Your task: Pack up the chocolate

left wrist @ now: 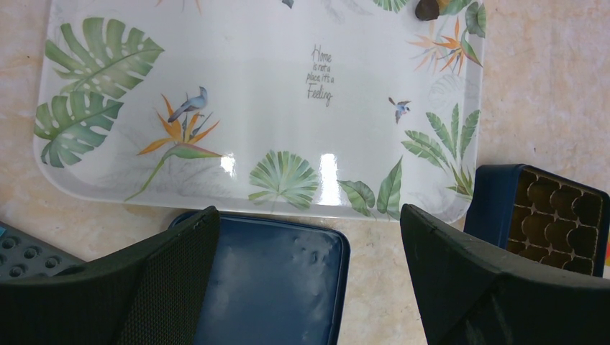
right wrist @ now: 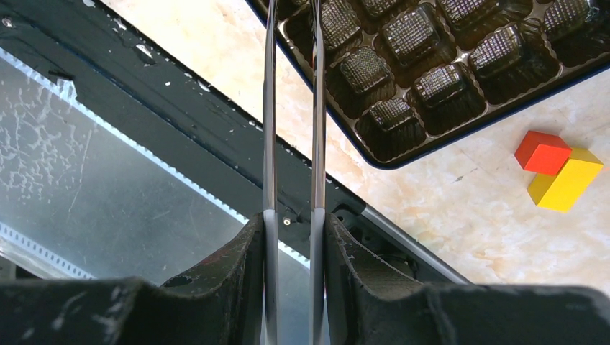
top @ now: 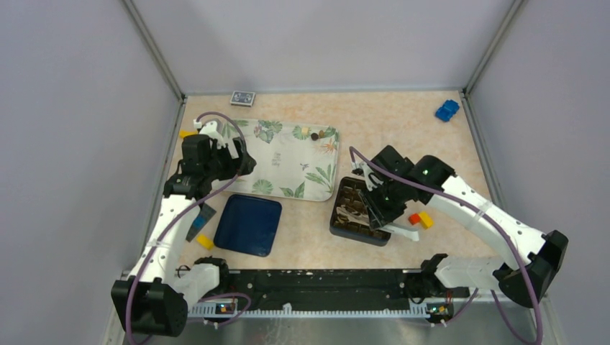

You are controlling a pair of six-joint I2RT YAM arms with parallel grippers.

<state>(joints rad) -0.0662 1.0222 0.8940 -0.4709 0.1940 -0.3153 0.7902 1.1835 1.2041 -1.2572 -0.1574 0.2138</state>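
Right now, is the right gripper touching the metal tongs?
Touching. Right wrist view: the right gripper clamps the metal tongs on both sides, no gap.

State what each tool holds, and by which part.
The right tool holds metal tongs, pinching both thin arms together between its fingers; the tongs' tips run out of the wrist view. The left tool is open and holds nothing.

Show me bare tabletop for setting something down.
Free: beige tabletop between leaf-printed white tray and small blue toy; also between dark-blue square lid and dark gridded box. Crowded: right of that box, with right gripper, red and yellow blocks.
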